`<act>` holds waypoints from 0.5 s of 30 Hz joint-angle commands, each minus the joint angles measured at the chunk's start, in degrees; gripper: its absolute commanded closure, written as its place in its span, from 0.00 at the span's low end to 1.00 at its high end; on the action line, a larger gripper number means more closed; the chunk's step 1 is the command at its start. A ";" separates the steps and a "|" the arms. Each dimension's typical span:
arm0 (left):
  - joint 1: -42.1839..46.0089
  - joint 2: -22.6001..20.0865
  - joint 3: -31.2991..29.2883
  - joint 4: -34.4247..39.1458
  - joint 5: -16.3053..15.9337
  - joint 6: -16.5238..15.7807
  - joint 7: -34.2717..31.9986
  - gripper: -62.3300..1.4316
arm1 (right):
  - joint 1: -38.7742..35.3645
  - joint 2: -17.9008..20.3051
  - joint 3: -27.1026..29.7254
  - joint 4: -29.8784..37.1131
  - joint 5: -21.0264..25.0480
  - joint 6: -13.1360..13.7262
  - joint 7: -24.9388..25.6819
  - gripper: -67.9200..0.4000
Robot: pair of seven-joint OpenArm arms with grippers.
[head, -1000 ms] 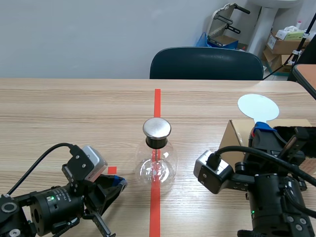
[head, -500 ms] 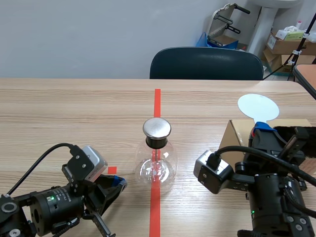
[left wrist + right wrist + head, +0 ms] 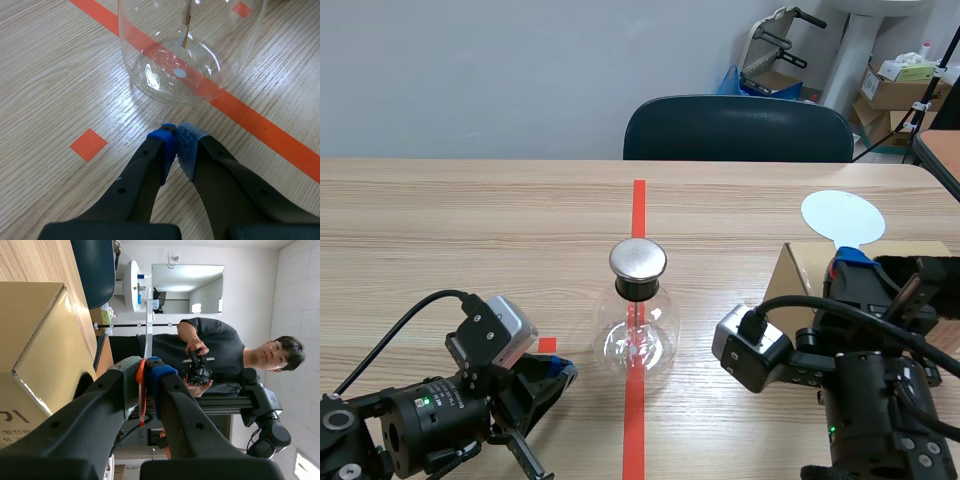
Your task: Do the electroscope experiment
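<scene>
My left fingers [image 3: 175, 140], pressed together on nothing at lower left, sit just short of the round clear-glass electroscope [image 3: 638, 335] with its shiny metal cap [image 3: 638, 260] mid-frame on the wood-grain surface [image 3: 470, 230], while my right fingers [image 3: 151, 375] pinch a thin white round paddle [image 3: 841, 216] at right.

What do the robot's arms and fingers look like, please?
The left arm and right arm are black, each with a silver-grey camera block, black cables and a small green light. Left gripper: thick black fingers, blue dotted pads. Right gripper: one grey-green pad, one blue.
</scene>
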 commanded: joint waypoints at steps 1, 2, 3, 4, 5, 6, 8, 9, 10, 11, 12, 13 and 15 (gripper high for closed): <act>-0.02 0.28 -0.17 0.46 -0.13 -0.15 0.50 0.91 | 0.52 0.76 0.15 1.49 -0.26 -0.85 -0.26 0.98; -0.02 0.28 -0.17 0.46 -0.13 -0.15 0.79 0.91 | 0.52 0.79 0.15 1.49 -0.26 -0.85 -0.24 0.98; -0.02 0.28 -0.17 0.46 -0.13 -0.15 0.79 0.91 | 0.50 0.79 0.15 1.49 -0.26 -0.85 -0.02 0.98; -0.02 0.26 -0.17 0.46 -0.13 -0.15 0.79 0.91 | 0.44 0.79 0.15 1.49 -0.20 -0.85 0.11 0.98; -0.02 0.24 -0.17 0.46 -0.13 -0.15 0.79 0.91 | 0.31 0.79 0.15 1.49 0.00 -0.87 0.63 0.98; -0.02 0.11 -0.17 0.46 -0.13 -0.15 0.76 0.91 | -0.02 0.79 0.15 1.49 0.35 -0.90 1.40 0.98; -0.02 -0.09 -0.42 0.46 -0.13 -0.15 0.76 0.87 | -0.63 0.81 0.70 1.49 2.56 -1.73 4.07 0.98; -0.04 -0.13 -0.74 0.46 -0.13 -0.15 0.74 0.84 | -1.11 0.79 1.49 1.49 3.89 -1.92 6.10 0.98; -0.04 -0.24 -1.11 0.50 -0.13 -0.39 0.70 0.80 | -1.62 0.79 2.38 1.49 5.11 -2.43 8.59 0.98; -0.02 -0.37 -1.40 0.63 -0.15 -0.42 0.72 0.76 | -2.27 0.79 3.50 1.49 6.16 -3.17 11.23 0.98; -0.02 -0.55 -1.57 0.76 -0.15 -0.46 0.74 0.75 | -2.93 0.79 4.68 1.49 6.95 -4.04 13.70 0.98; -0.02 -0.79 -1.62 0.83 -0.15 -0.61 0.74 0.73 | -3.52 0.79 5.99 1.49 7.98 -4.94 16.28 0.98; -0.02 -1.20 -1.62 1.16 -0.13 -0.59 0.70 0.71 | -4.66 0.76 8.76 1.49 9.75 -5.57 20.59 0.98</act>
